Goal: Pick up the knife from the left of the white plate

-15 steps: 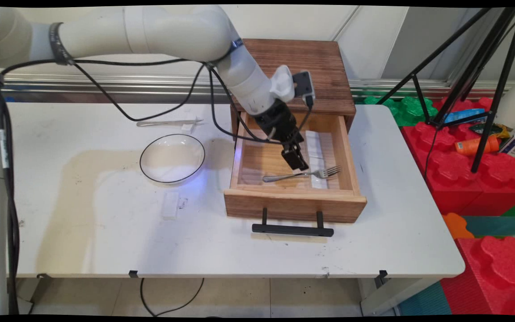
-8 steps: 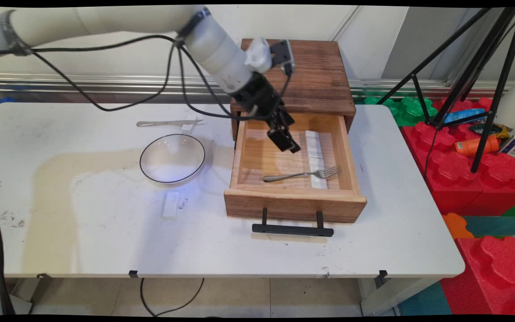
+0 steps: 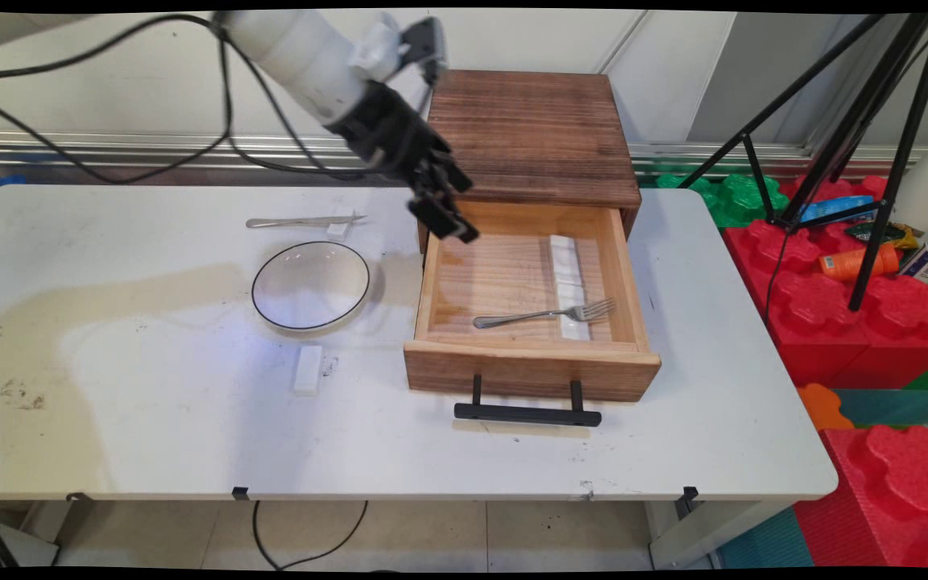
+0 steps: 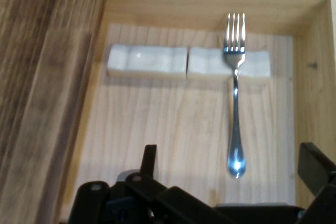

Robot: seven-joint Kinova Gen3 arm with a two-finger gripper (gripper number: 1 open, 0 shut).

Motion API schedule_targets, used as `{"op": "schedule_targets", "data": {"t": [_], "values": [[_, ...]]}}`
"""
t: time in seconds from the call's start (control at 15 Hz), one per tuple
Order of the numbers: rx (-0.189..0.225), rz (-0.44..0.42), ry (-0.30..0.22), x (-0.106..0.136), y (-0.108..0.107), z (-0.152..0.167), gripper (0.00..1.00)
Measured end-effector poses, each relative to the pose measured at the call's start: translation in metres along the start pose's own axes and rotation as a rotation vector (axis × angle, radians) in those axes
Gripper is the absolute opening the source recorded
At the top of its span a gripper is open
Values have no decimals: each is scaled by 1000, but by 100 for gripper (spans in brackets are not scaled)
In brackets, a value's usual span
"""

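Jaws (image 4: 231, 169) spread wide, empty, above drawer's (image 3: 530, 361) back-left corner; fork (image 4: 234, 90) inside.

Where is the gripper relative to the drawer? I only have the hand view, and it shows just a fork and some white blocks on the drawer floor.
Observer: In the main view the gripper is open and raised over the far left corner of the pulled-out drawer, apart from the fork.
Operator: Is anything on the table outside the drawer?
Observer: A white bowl stands on the table, to the picture's left of the drawer.
Operator: Anything else near that bowl?
Observer: A small white block lies on the table just in front of the bowl, not touching it.
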Motion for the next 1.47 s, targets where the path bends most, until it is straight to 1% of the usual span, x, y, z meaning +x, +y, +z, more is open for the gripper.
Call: {"op": "schedule_targets", "data": {"t": [0.33,0.47,0.67,0.87,1.07,1.47], "values": [[40,9,-43,-32,-5,-47,100],[55,10,-74,-50,-9,-68,100],[77,4,-120,-70,-16,-86,100],[102,-2,-163,-86,-27,-96,100],[136,3,-225,-102,-50,-101,100],[169,29,-303,-117,-90,-93,100]]}}
